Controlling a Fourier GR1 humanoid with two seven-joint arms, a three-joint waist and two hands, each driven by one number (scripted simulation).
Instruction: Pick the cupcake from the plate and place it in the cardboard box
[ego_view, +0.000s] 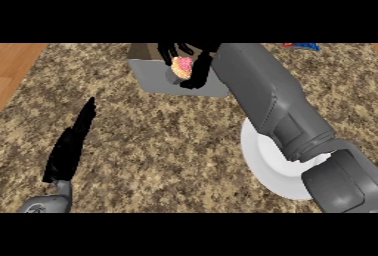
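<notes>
A cupcake (181, 66) with pink frosting sits in my right hand (193, 64), whose fingers and thumb curl round it. That hand hovers over the cardboard box (159, 82), an open box with a grey near side and a brown inside, at the top centre. The white plate (267, 165) lies at the right, partly hidden under my right forearm. Straight-fingered and holding nothing, my left hand (70, 145) rests edge-on at the lower left.
The counter top (162, 145) is speckled brown stone. A wooden strip (16, 62) runs along the far left. A small blue and red object (303, 46) lies at the top right edge.
</notes>
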